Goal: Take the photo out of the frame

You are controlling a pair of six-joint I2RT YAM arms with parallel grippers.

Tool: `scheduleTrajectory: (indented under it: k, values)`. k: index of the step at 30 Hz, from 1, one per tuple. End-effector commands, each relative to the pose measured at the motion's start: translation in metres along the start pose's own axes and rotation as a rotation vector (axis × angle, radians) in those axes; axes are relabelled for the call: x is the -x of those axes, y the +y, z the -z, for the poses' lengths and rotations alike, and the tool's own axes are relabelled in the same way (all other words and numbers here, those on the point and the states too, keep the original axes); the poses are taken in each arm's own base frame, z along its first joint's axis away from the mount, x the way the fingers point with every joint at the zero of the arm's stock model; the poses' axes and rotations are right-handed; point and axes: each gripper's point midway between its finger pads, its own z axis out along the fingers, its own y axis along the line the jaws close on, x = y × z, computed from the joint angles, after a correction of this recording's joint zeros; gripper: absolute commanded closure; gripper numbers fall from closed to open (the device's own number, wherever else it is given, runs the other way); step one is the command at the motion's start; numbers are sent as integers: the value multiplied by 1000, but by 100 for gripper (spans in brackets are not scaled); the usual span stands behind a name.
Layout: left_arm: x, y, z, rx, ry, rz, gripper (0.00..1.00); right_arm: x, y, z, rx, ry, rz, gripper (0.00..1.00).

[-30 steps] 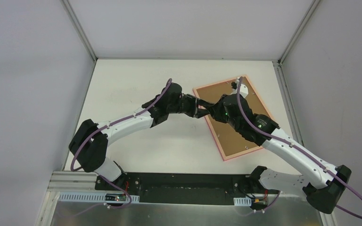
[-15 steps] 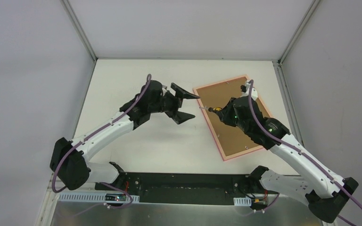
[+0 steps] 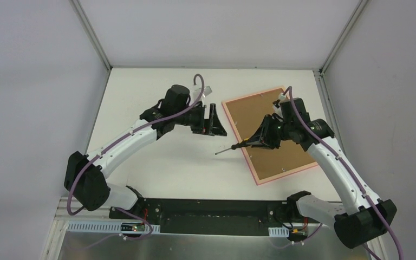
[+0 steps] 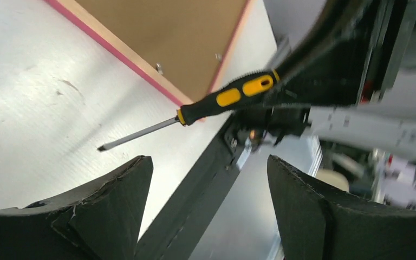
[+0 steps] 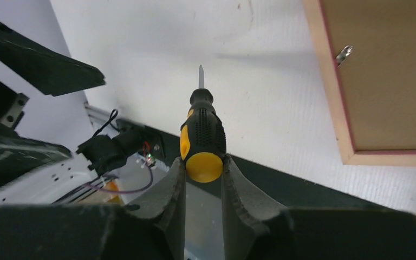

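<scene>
The frame (image 3: 287, 174) lies face down on the table (image 3: 157, 162) with the photo (image 3: 249, 114) seated inside it, showing only its brown board backing. The right gripper (image 5: 203, 165) is clamped on the rear end of the screwdriver (image 5: 201, 130) handle above the frame's left edge, and the shaft points away from the frame over the table. The left gripper (image 3: 215, 122) hovers just left of the frame's far-left corner, jaws spread wide and empty.

White arms (image 3: 131, 141), blk joints (image 3: 86, 183), purple cables (image 3: 197, 79).
</scene>
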Motion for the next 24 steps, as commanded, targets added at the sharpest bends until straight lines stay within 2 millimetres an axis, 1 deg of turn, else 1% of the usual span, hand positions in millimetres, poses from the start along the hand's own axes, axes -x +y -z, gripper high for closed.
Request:
scheduleTrajectory:
  k: [1, 3, 7, 13, 15, 18, 19, 21, 23, 24]
  values:
    - [-31, -19, 0, -210, 165, -308, 20, -19, 30, 19, 182, 178, 13, 100]
    - [-43, -20, 0, -267, 221, -314, 19, -23, 37, 21, 235, 229, 3, 100]
    - [-57, -20, -2, -312, 284, -297, 18, -31, 52, 26, 342, 320, 2, 100]
    - [-72, -17, -4, -340, 344, -281, 16, -33, 71, 34, 456, 382, 2, 100]
    - [-79, -17, -5, -352, 371, -271, 17, -32, 74, 34, 475, 399, -3, 100]
    - [-88, -20, -3, -376, 409, -246, 21, -30, 76, 32, 482, 410, -9, 100]
    - [-91, -21, -2, -383, 417, -242, 24, -29, 77, 32, 484, 409, -9, 100]
    - [-93, -23, 1, -395, 427, -231, 36, -27, 79, 32, 486, 407, -17, 100]
    - [-95, -26, 4, -410, 436, -220, 55, -26, 82, 30, 500, 403, -29, 100]
    - [-95, -28, 5, -414, 437, -219, 67, -24, 84, 30, 508, 397, -35, 100]
